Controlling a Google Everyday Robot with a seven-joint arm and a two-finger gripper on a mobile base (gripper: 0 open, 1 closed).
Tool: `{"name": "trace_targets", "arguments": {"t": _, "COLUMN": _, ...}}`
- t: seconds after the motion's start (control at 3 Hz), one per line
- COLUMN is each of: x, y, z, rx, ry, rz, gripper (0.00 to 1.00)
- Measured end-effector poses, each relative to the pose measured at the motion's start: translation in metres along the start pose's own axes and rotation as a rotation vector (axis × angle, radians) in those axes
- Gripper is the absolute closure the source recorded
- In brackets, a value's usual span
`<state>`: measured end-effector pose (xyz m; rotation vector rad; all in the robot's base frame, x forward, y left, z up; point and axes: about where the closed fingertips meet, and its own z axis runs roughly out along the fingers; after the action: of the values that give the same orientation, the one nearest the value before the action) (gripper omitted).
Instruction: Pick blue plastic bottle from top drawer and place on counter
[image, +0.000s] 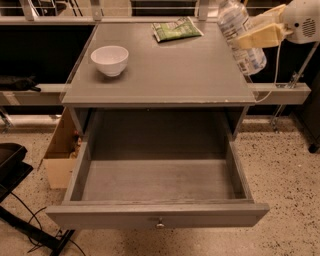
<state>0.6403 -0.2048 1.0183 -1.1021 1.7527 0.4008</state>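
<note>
No legible txt: print on blue plastic bottle (248, 59) label & green packet (176, 29) unreadable. End effector (251, 36) at 1 o'clock, clamped on the blue plastic bottle.

Gripper (252, 36) high at top right, over right edge of counter (170, 75). Fingers clamped across middle of bottle (246, 56). Bottle in air, tilted, label end lowest, upper end cut off by frame. White bowl (110, 59) sits on counter, left side. Green packet (176, 29) lies at back, near middle. Drawer (100, 216) pulled wide open below, knob (160, 223) centred on front panel. Cardboard box (60, 155) on speckled floor (285, 170), left of cabinet.
</note>
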Motion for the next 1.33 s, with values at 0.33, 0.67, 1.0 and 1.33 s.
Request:
{"name": "trace_targets", "arguments": {"t": 0.33, "x": -0.008, "y": -0.041, "z": -0.003, "rx": 0.101, "ry": -0.161, "rz": 0.099, "gripper": 1.0}}
{"name": "trace_targets", "arguments": {"t": 0.67, "x": -0.013, "y": -0.052, "z": -0.002, "rx": 0.14, "ry": -0.194, "rz": 0.11, "gripper": 1.0}}
{"name": "trace_targets", "arguments": {"t": 1.0, "x": -0.013, "y": -0.052, "z": -0.002, "rx": 0.14, "ry": -0.194, "rz": 0.11, "gripper": 1.0}}
{"name": "trace_targets", "arguments": {"t": 1.33, "x": -0.027, "y": -0.066, "z": 0.04, "rx": 0.143, "ry": -0.31, "rz": 0.145, "gripper": 1.0}}
